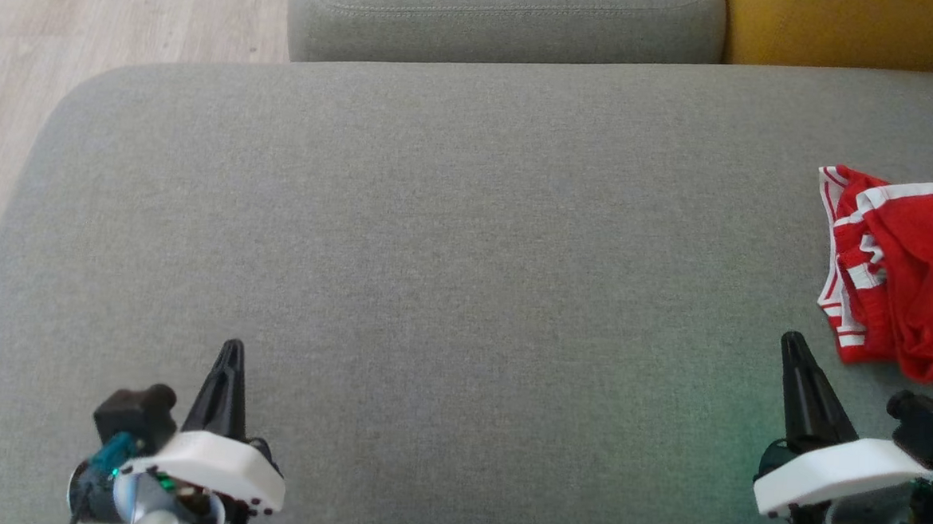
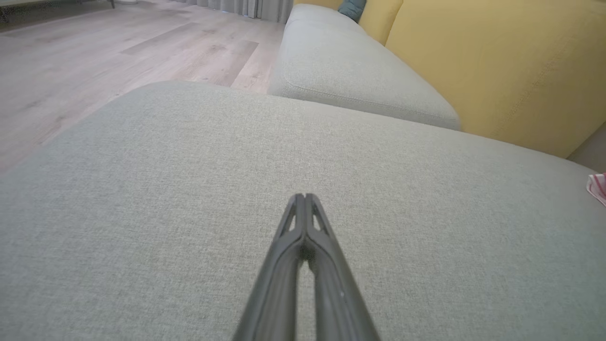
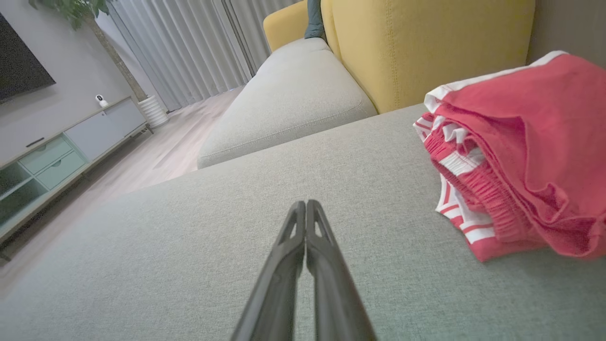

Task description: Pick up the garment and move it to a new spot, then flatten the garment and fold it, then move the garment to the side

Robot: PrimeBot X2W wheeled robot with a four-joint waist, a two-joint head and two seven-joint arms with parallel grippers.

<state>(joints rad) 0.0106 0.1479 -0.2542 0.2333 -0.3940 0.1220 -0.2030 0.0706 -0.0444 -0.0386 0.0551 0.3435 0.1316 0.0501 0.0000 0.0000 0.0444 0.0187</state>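
The garment is a red piece with white stripes, lying folded in a stack at the right edge of the grey sofa cushion. In the right wrist view the garment sits to the right of the fingers, apart from them. My right gripper is shut and empty, just below and left of the stack. My left gripper is shut and empty over the bare cushion at the lower left. Both pairs of fingertips, left and right, are pressed together. A sliver of the garment shows at the left wrist view's right edge.
A second grey seat cushion lies behind, with a yellow backrest to its right. Wooden floor runs along the cushion's left side. A low cabinet, curtains and a plant stand across the room.
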